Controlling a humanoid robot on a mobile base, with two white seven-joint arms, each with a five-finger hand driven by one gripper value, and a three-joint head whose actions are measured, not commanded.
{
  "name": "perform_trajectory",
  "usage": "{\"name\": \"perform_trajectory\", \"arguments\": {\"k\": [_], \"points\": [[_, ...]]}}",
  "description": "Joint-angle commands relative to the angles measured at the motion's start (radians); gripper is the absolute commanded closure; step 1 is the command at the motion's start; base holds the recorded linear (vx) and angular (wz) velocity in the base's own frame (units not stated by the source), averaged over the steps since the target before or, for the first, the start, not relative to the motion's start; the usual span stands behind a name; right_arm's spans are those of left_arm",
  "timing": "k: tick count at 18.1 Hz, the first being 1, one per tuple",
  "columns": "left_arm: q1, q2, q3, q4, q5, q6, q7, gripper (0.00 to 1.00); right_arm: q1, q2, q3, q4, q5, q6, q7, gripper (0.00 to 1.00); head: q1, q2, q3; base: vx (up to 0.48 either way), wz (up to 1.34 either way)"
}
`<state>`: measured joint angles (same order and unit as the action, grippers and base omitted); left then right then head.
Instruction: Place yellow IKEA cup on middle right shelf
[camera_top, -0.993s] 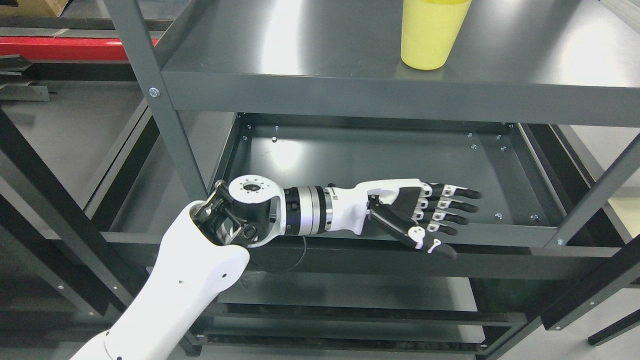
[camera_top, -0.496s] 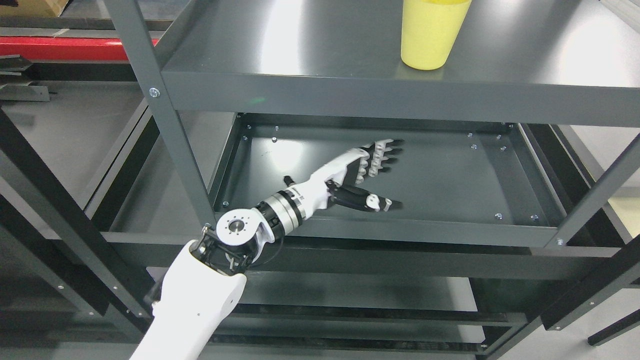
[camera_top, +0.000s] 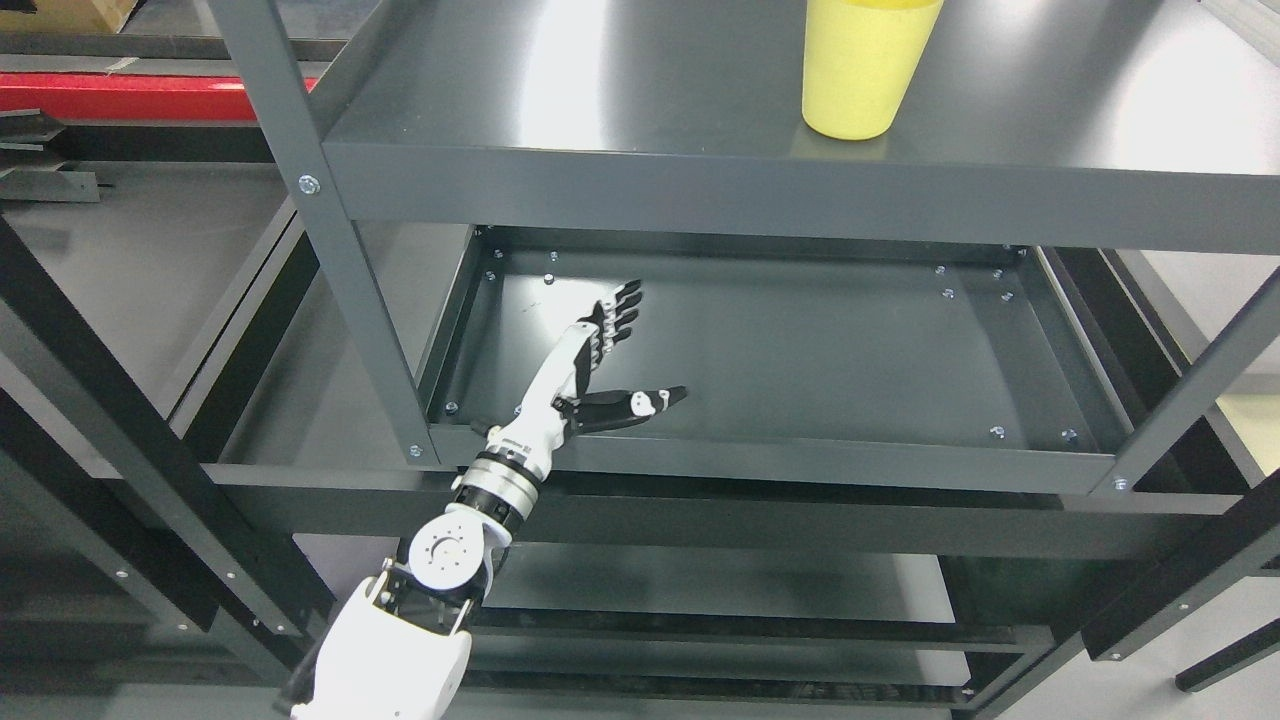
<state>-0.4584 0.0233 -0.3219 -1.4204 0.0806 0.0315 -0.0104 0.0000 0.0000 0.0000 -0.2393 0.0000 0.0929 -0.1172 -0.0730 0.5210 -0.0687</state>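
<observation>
Cup: I see the yellow IKEA cup (camera_top: 866, 66) standing upright on the upper shelf (camera_top: 620, 110), right of its middle and set a little behind the front lip; its rim is cut off by the top of the picture.

Progress: I judge the placing done, since the cup stands free with nothing touching it; whether this tier is the one the task calls middle right I cannot confirm from this view.

Left hand: My left hand (camera_top: 600, 360) hangs over the front left part of the lower tray (camera_top: 850, 460), well apart from the cup, fingers straight and spread, thumb out to the right, holding nothing.

Right arm: Not in the picture.

What is left: Only clearing the arm from the rack, as I read it.

Edges: The tray's raised front lip lies under my wrist, the upright post (camera_top: 300, 180) stands just left of the forearm, and the shelf's front edge overhangs above.

Open room: The tray's right side and the space in front of the rack look free for me.
</observation>
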Motion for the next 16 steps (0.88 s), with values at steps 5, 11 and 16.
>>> {"name": "perform_trajectory", "arguments": {"k": [5, 11, 16], "points": [[0.049, -0.006, 0.086, -0.049, -0.044, -0.01, 0.053, 0.01, 0.014, -0.017, 0.017, 0.0, -0.025, 0.001, 0.001, 0.01, 0.0, 0.0, 0.0, 0.0, 0.0], [-0.003, -0.006, 0.101, -0.06, -0.044, 0.018, 0.052, 0.01, 0.014, -0.017, 0.017, 0.0, -0.025, 0.001, 0.001, 0.01, 0.0, 0.0, 0.0, 0.0, 0.0], [0.0, -0.006, 0.106, -0.06, -0.044, 0.018, 0.052, 0.01, 0.014, -0.017, 0.017, 0.0, -0.025, 0.001, 0.001, 0.01, 0.0, 0.0, 0.0, 0.0, 0.0]]}}
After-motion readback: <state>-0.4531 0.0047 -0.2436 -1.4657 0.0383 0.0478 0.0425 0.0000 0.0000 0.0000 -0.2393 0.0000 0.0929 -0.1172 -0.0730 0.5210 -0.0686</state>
